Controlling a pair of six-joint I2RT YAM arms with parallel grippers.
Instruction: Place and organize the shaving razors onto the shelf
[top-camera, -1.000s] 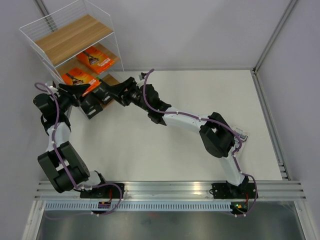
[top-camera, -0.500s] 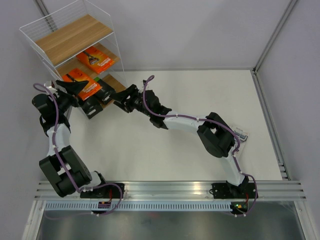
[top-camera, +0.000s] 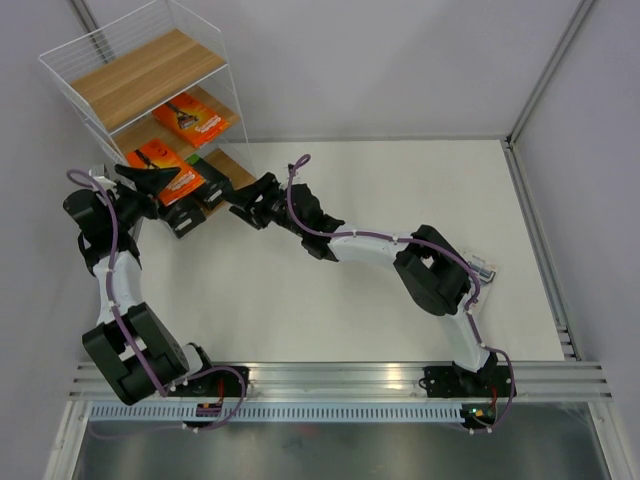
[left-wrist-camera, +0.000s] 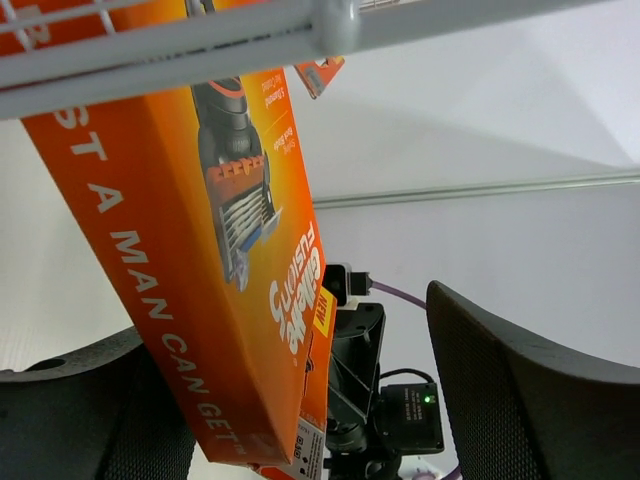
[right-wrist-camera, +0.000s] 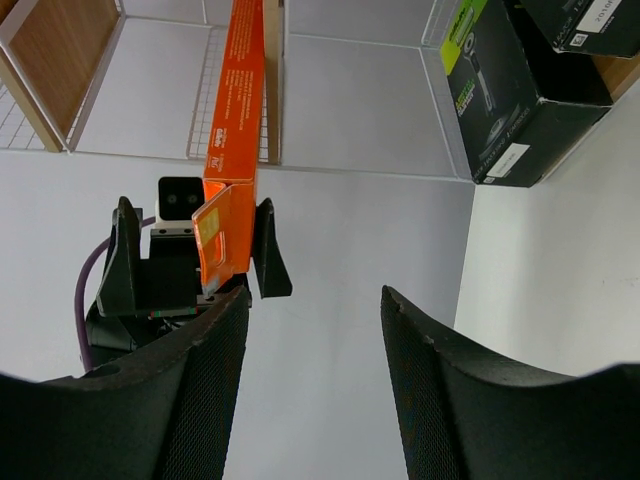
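Note:
The shelf (top-camera: 140, 70) stands at the far left. One orange razor pack (top-camera: 188, 118) lies on its middle board. Two black packs with lime-green ends (top-camera: 205, 185) sit on the lowest board and also show in the right wrist view (right-wrist-camera: 510, 90). My left gripper (top-camera: 150, 180) is open around a second orange pack (top-camera: 160, 158), which tilts at the shelf's front. In the left wrist view that pack (left-wrist-camera: 200, 300) leans by one finger, with a wide gap to the other. My right gripper (top-camera: 247, 195) is open and empty beside the shelf. The white-and-blue pack is out of view.
Shelf wire (left-wrist-camera: 330, 20) crosses over the pack's top end. The right wrist view shows the left gripper (right-wrist-camera: 195, 255) and a wooden board (right-wrist-camera: 60, 60). A small pale thing (top-camera: 484, 268) peeks out by the right arm's elbow. Grey walls close the table in.
My right gripper has moved lower by the shelf front. My left gripper and the orange pack have shifted only slightly at the shelf's front.

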